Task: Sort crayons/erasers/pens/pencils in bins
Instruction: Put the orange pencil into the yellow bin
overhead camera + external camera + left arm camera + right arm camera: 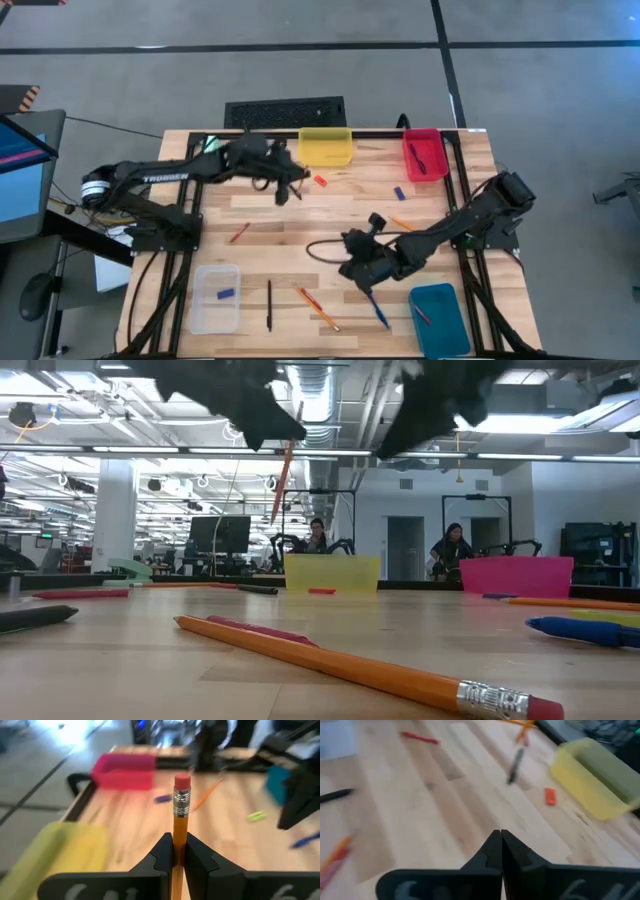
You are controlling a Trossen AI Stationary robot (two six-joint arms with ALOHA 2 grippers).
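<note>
Orange pencil (180, 827), pink eraser tip, upright.

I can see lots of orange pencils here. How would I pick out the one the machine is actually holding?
Find the yellow bin at the table's far edge, with the left gripper just beside it. The pencil stands clamped upright between its shut jaws, lifted above the table. Its pink eraser end points up, while every other pencil, such as the one near the clear bin, lies flat on the wood.
</note>
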